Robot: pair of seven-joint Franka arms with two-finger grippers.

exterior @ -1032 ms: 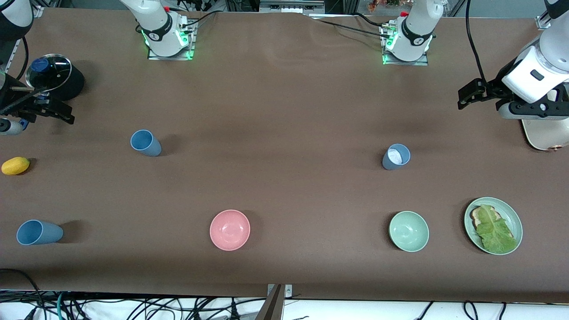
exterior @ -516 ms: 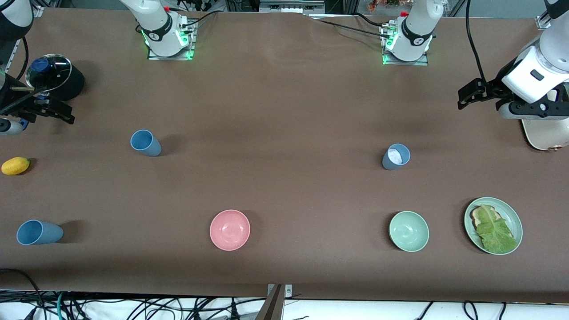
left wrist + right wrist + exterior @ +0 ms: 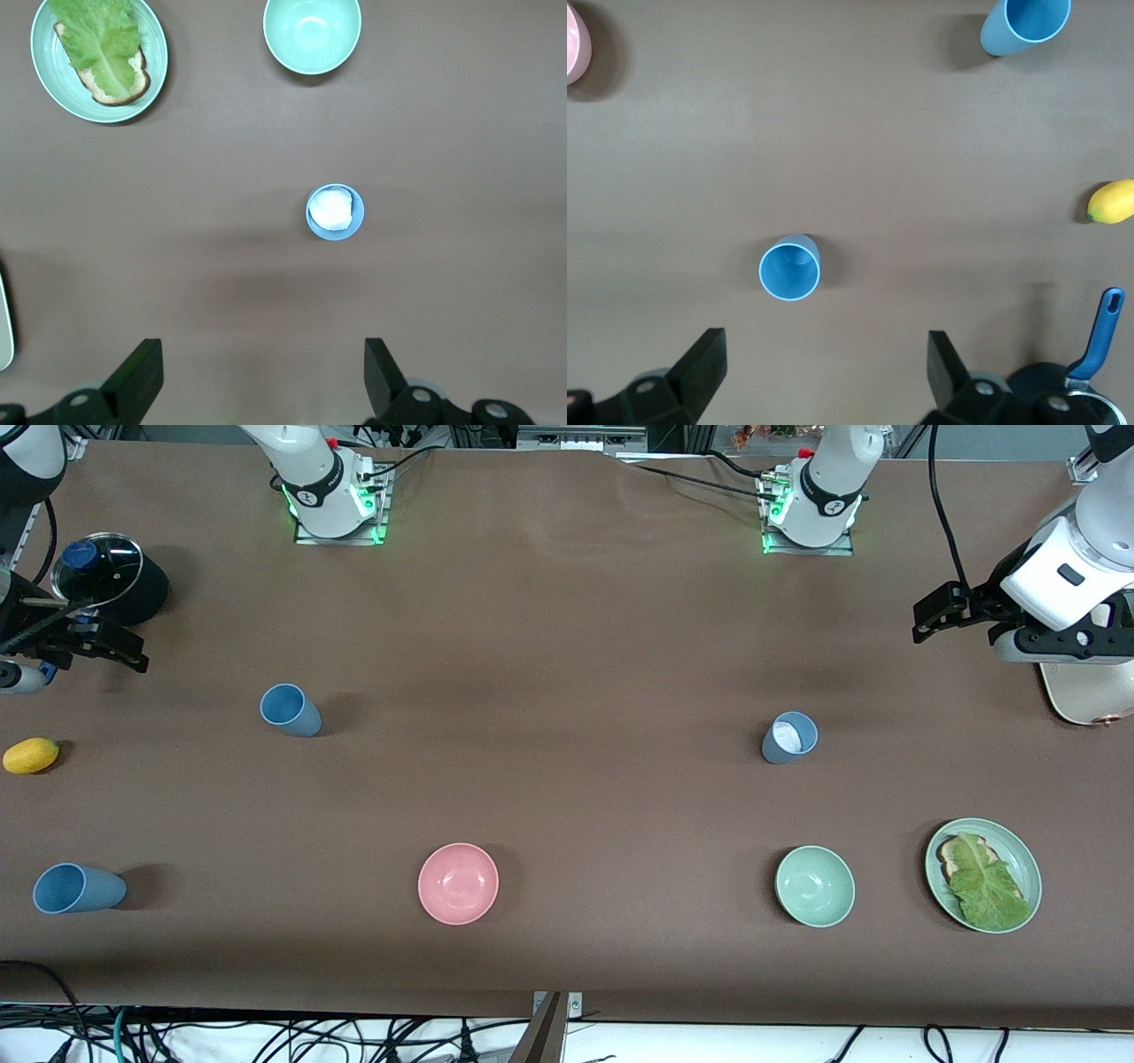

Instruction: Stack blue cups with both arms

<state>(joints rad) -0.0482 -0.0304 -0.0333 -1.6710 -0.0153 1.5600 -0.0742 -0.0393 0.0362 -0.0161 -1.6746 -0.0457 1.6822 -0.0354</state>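
Observation:
Three blue cups stand upright on the brown table. A plain blue cup is toward the right arm's end, and a second plain blue cup stands nearer the front camera. The grey-blue cup with a whitish inside is toward the left arm's end. My right gripper hangs open and empty over the table's edge at its own end. Over the other end my left gripper hangs open and empty. Neither touches a cup.
A pink bowl, a pale green bowl and a green plate with lettuce on toast lie near the front camera. A lemon and a black pot with a glass lid sit beside the right gripper.

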